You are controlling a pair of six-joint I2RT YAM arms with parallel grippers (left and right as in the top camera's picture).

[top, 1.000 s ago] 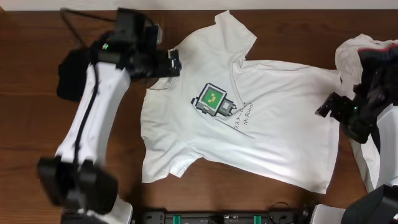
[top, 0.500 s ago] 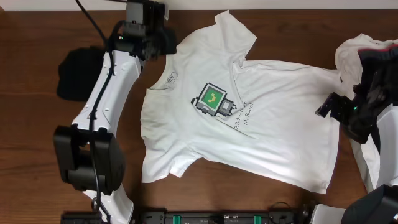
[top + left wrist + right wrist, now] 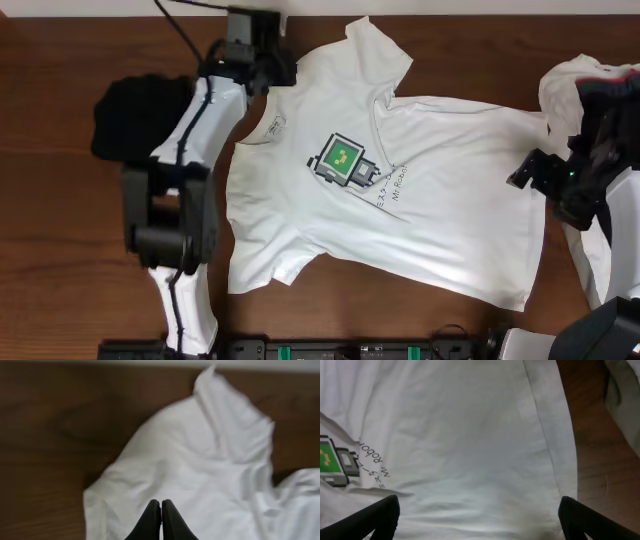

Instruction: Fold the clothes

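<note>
A white T-shirt [image 3: 440, 220] was laid flat across the middle of the wooden tabletop [image 3: 60, 250], with its collar [image 3: 272, 126] turned to the left and its hem to the right. A green-and-grey pixel-robot print [image 3: 343, 161] was seen on the chest, with a line of small text [image 3: 390, 187] just beside it on the right. One short sleeve [image 3: 375, 48] was spread toward the far edge and the other toward the near edge. The left tool [image 3: 272, 72] was placed at the far left corner of the shirt, at the shoulder just left of the far sleeve. In the left wrist view its fingers [image 3: 152, 520] were pressed together with no gap, their tips set over the white cloth; whether a fold of cloth was pinched between them could not be told. A black garment [image 3: 125, 118] was bunched on the tabletop to the left of the shirt, partly covered by the left arm [image 3: 185, 150]. The right tool [image 3: 528, 172] was held over the hem at the right edge of the shirt, its fingers spread wide with nothing gripped. A heap of further garments [image 3: 580, 85], white with dark parts, was piled at the far right, just beyond the hem
</note>
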